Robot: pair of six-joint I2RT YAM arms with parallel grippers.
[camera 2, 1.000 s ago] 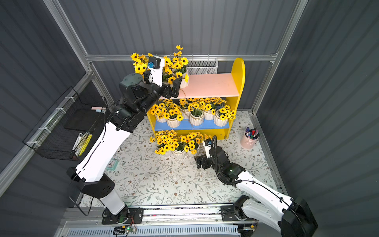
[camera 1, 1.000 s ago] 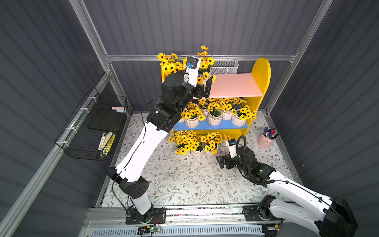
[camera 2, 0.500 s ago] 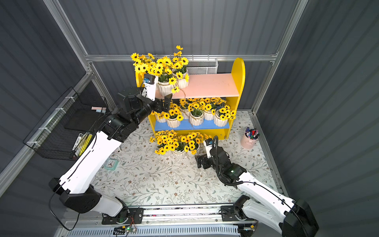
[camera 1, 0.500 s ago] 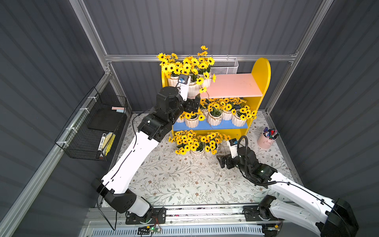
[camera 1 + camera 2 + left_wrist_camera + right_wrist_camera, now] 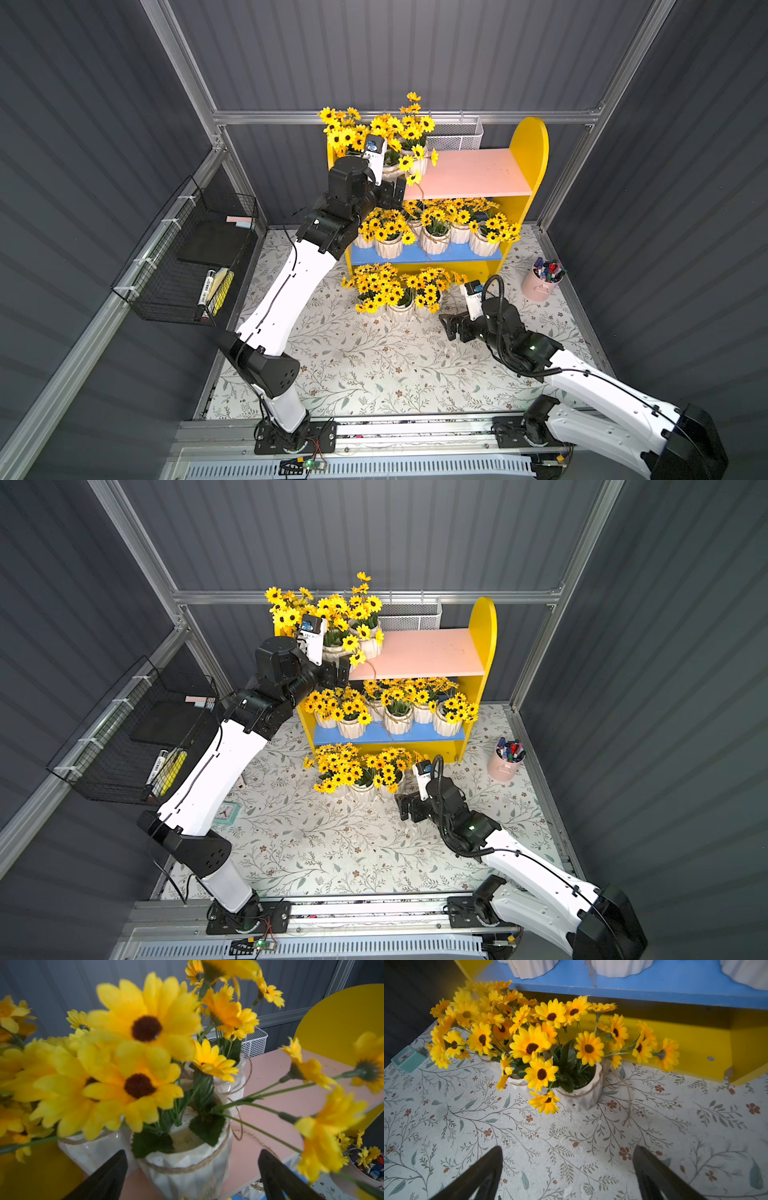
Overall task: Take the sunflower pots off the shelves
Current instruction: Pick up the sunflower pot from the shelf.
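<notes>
The shelves (image 5: 469, 172) carry sunflower pots on both boards. A few pots (image 5: 409, 160) crowd the left end of the pink upper board, and several pots (image 5: 436, 241) line the blue lower board. More pots (image 5: 401, 309) stand on the floor mat in front. My left gripper (image 5: 395, 193) is open at the pink board's front left corner. Its fingers (image 5: 112, 1172) flank the nearest white pot (image 5: 187, 1167) without touching it. My right gripper (image 5: 451, 328) is open and empty low over the mat, a little short of a floor pot (image 5: 579, 1097).
A black wire basket (image 5: 187, 257) hangs on the left wall. A white mesh basket (image 5: 457, 135) sits behind the upper board. A pink cup of pens (image 5: 540, 280) stands right of the shelves. A small teal clock (image 5: 224, 812) lies on the mat under the left arm.
The left gripper has drawn back left and down from among the upper flowers, then settled at the front pot on the pink board. The right arm has hardly moved.
</notes>
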